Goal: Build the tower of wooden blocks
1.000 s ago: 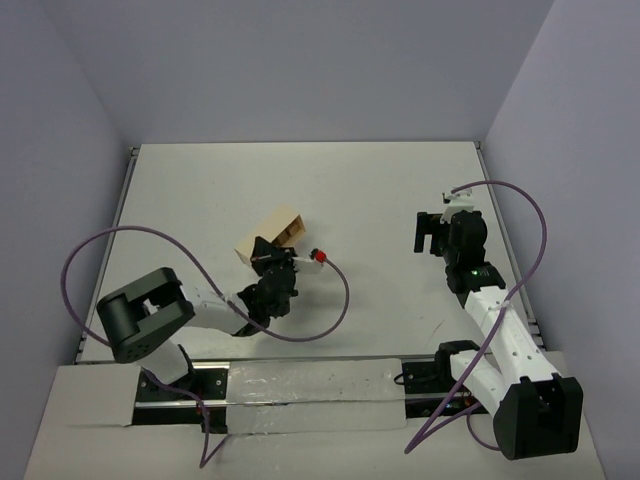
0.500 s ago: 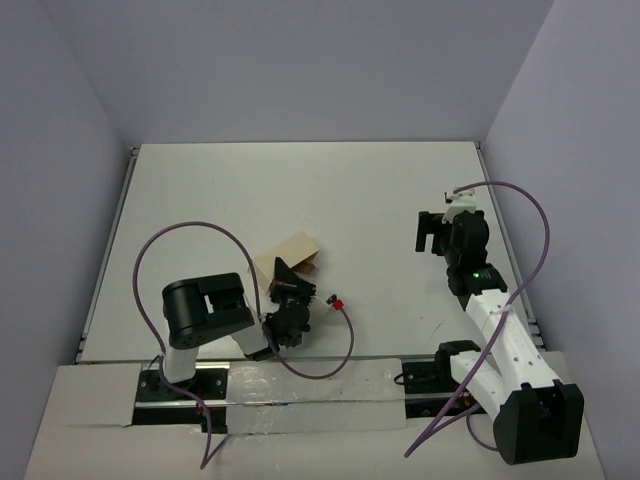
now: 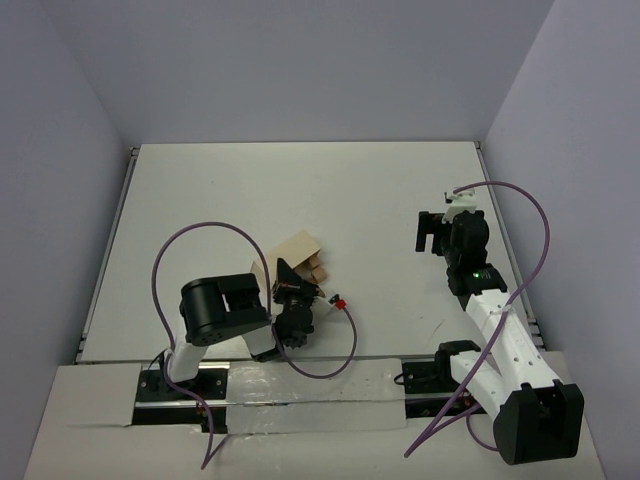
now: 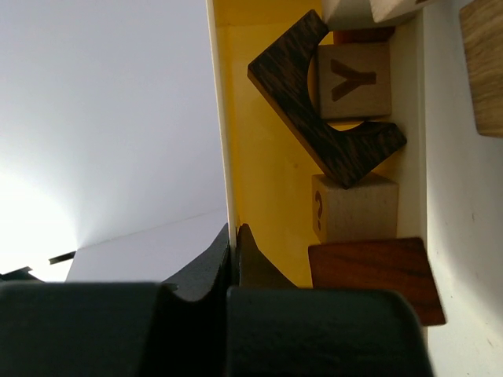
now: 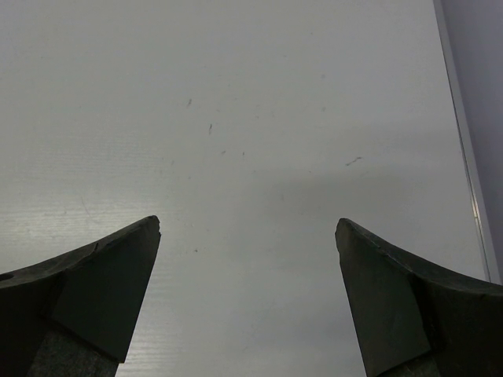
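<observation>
Two arms: left gripper [image 4: 233,242] folded low, centre-left, clamped on wooden box [image 4: 267,181] wall; right gripper [image 5: 248,229] outstretched, jaws spread, released. Two tan cubes [image 4: 354,78], one dark arch [image 4: 291,71], one reddish block [image 4: 369,271].

- A white table [image 3: 300,180] carried everything.
- A pale wooden box [image 3: 297,247] rested tipped toward its near left, with small wooden blocks [image 3: 319,268] at the open end.

Blocks [image 3: 318,268] lie packed inside the box [image 4: 267,181]: two lettered tan cubes [image 4: 354,78], a dark notched piece [image 4: 295,94], a reddish-brown slab [image 4: 369,271].
</observation>
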You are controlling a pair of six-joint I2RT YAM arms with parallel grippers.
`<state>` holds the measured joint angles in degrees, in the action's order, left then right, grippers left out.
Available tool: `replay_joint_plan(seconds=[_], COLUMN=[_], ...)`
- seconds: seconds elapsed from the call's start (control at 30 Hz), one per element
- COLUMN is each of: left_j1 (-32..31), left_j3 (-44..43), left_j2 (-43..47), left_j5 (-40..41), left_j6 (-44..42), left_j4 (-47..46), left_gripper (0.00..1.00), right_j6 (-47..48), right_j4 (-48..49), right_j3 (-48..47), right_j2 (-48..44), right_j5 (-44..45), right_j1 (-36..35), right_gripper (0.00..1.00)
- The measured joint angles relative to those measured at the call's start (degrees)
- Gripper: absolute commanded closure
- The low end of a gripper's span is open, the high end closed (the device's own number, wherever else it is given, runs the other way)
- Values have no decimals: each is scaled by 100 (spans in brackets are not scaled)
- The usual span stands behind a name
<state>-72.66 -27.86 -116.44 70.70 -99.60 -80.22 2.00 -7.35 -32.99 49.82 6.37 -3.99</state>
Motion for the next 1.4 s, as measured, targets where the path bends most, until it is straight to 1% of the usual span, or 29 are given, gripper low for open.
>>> replay_joint_plan(seconds=[0.27,0.57,0.63,0.8,0.97,1.1,1.3,1.4], left_j1=[138,826,785,458,662,697,1218,1301], left_j3=[31,207,127,-37,-36,-42,-320,-498], left_j2=[45,398,397,391,396,461,827,950], left_j5=[-7,-39,-12,-81,-128,-180,-332,-411], left_j6=[-264,-612,-705,-866,-948,-1059,-1276,-1361], left_j4=[-29,125,189,300,337,387,452,461], left_gripper=[100,100,100,100,100,100,100,100], right_j6=[0,0,0,2,16,20,39,39], right_j4=[0,2,2,-1,0,-1,2,-6], right_j3=[0,0,0,0,0,0,0,0], right_j2=[2,2,13,29,18,20,4,6], right_j5=[-4,-17,-20,-17,-17,-15,-22,-17], right_j1=[0,0,0,0,0,0,0,0], right_gripper=[0,0,0,0,0,0,0,0])
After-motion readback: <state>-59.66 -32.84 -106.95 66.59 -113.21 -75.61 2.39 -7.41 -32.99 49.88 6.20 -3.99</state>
